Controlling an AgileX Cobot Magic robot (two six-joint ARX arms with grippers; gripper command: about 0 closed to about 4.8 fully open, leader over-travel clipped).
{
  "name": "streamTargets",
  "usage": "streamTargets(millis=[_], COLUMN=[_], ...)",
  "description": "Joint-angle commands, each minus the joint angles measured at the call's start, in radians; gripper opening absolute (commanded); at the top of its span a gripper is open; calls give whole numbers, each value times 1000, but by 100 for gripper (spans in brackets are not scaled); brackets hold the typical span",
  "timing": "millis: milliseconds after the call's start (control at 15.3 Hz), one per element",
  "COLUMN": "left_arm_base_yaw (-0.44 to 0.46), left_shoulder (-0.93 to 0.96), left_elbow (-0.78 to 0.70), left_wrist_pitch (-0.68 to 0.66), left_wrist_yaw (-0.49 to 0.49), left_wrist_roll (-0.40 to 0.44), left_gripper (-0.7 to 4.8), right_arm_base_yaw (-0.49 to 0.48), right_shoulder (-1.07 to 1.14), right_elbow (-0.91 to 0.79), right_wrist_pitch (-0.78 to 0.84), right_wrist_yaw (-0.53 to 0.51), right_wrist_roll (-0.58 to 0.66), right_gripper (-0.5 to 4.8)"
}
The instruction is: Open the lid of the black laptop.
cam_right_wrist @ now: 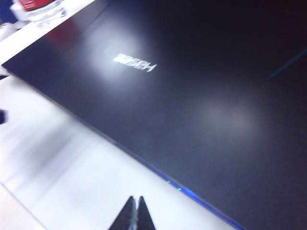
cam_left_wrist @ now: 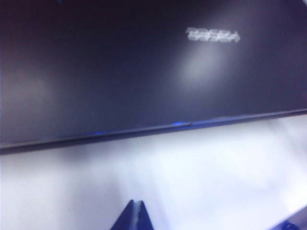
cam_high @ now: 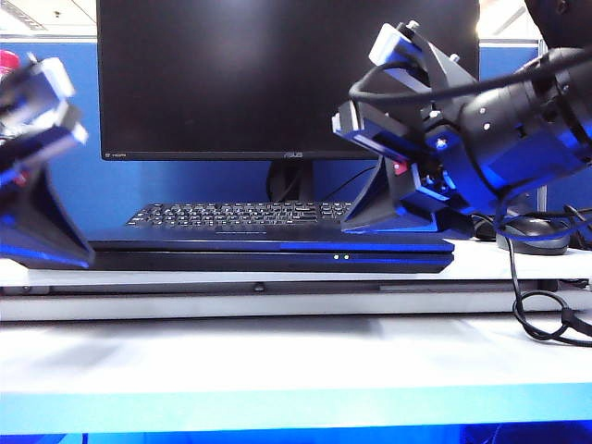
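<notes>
- The right gripper (cam_right_wrist: 135,214), a dark two-finger claw, shows its tips pressed together with nothing between them; it hovers over the white table just in front of the laptop's front edge, near the small indicator lights (cam_right_wrist: 173,185).
- In the exterior view this right gripper (cam_high: 370,215) hangs low at the laptop's right end, close above the lid.
- The left gripper (cam_left_wrist: 134,215) shows only one dark pointed tip, so I cannot tell whether it is parted or closed; it too sits over the table, just off the front edge.
- The thin wide black lid (cam_right_wrist: 192,86), with a pale logo on its outer face, lies flat and shut on the slim black laptop (cam_high: 268,252), which rests on the white table (cam_high: 277,351) in front of a separate black keyboard (cam_high: 240,215) and a large black monitor (cam_high: 287,74).
- To do this well, a fingertip should catch under the lid's front lip, not the base.
- Lift slowly along the hinge arc; the other gripper could steady the base so it does not slide.
</notes>
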Motion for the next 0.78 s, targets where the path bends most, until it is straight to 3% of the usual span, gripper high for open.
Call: streamTargets(millis=[65,784], left_arm_base_yaw=[0,2], left_shoulder=[58,126], left_elbow=[0,0], left_wrist_pitch=[97,183], left_wrist_yaw=[12,27], left_wrist_roll=[5,76], left_gripper=[-4,-4], right_arm_base_yaw=[-1,-34], right_shoulder=[-2,50], right_elbow=[7,7], right_wrist_pitch=[15,25], right_wrist_yaw=[1,34], right_wrist_roll=[2,-2], right_gripper=[-1,-1])
